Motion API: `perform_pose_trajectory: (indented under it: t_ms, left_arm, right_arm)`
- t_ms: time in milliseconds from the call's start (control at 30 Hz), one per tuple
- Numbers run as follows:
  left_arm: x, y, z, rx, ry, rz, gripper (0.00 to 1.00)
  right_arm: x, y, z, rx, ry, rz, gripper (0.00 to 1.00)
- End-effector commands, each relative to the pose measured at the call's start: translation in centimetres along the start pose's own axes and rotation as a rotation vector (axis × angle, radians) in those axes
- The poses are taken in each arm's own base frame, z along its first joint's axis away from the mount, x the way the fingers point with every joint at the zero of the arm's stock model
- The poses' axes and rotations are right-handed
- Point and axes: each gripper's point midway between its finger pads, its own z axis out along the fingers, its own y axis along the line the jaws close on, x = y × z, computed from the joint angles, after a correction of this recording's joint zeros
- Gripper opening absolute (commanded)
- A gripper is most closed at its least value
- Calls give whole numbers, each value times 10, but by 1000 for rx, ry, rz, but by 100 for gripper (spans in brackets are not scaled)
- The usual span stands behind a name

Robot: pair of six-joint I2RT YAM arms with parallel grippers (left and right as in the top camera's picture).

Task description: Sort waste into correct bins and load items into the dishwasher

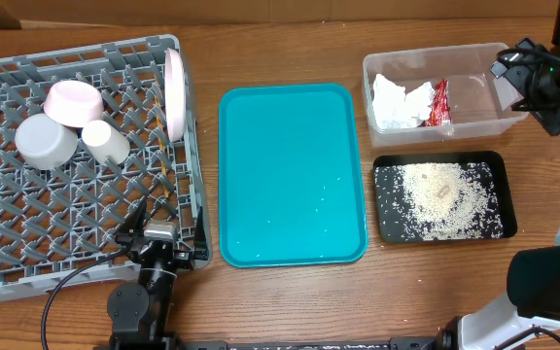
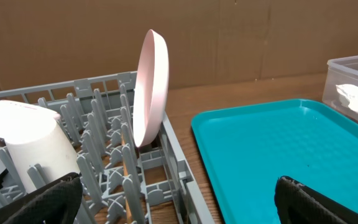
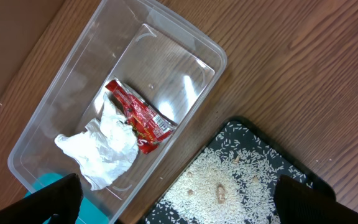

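The grey dish rack [image 1: 27,224] holds an upturned pink bowl [image 1: 73,101], a larger white cup [image 1: 45,142], a small white cup [image 1: 107,143] and a pink-white plate [image 1: 174,89] standing on edge. Thin wooden chopsticks [image 1: 166,180] seem to lie among the pegs. The clear tub [image 1: 484,122] holds the white napkin [image 1: 397,102] and red wrapper [image 1: 440,102]. Rice scraps [image 1: 442,199] lie in the black tray [image 1: 387,209]. My left gripper [image 1: 158,231] is open and empty at the rack's front right corner. My right gripper [image 1: 509,83] is open and empty above the tub's right end.
A teal tray [image 1: 290,175] with a few stray rice grains lies between the rack and the bins. The left wrist view shows the plate [image 2: 149,87], cup [image 2: 33,143] and teal tray [image 2: 272,143]. The right wrist view shows the wrapper [image 3: 142,118], napkin [image 3: 104,149] and rice [image 3: 229,180].
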Motion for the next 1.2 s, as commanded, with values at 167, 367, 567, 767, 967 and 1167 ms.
perform_pose_trajectory:
  t_ms: [167,367,567,767,967,1167]
  left_arm:
    - [1,2,0,-14,-1,11,100]
    - [1,2,0,-14,-1,11,100]
    - [1,2,0,-15,-1,11,100]
    - [1,2,0,-15,-1,11,100]
    - [1,2,0,-15,-1,11,100]
    - [1,2,0,-14,-1,11,100]
  right_arm:
    - [-8,1,-17,-29,-44,11,100]
    - [-8,1,-17,-29,-44,11,100]
    - [-9,16,-19,-103,-39,-22,26]
    - [33,15,-22,-145,154,-75,100]
    - [69,-7,-30,-69,313,-79,100]
    - [89,-8,-66,-125,306,-154,100]
